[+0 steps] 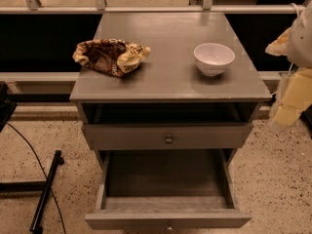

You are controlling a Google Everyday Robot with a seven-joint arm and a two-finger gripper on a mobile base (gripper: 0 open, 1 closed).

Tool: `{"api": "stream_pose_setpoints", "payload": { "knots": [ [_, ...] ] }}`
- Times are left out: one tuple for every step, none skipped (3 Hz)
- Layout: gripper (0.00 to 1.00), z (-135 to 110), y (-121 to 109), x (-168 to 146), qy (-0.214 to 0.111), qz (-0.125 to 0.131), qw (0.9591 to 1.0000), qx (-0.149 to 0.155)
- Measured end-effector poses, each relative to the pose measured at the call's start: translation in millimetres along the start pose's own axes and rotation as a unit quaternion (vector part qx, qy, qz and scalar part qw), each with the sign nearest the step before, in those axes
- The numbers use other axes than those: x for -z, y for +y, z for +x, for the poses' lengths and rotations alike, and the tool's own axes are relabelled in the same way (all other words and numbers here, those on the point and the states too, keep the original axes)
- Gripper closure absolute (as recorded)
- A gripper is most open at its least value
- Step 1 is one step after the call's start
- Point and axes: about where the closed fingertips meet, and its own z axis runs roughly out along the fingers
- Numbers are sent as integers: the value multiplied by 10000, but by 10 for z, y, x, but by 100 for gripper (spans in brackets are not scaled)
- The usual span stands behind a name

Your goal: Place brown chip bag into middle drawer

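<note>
Gripper at right edge beside cabinet, empty and fully open; brown chip bag on cabinet top, far left, white bowl to its right; middle drawer pulled open, near.

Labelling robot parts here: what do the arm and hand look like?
At the right edge, the arm is pale grey-white with a thin light cable looped near its top. Below it, the hand is blocky and pale yellow, with no markings that I can make out.
</note>
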Motion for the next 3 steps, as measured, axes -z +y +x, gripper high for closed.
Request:
{"api": "stream_pose_setpoints", "payload": {
  "knots": [
    [0,-1,0,0,0,0,10000,1],
    [0,-409,-144,-129,-110,-20,9992,380],
    [0,-1140,-399,-334,-269,-25,9948,983]
  ]
}}
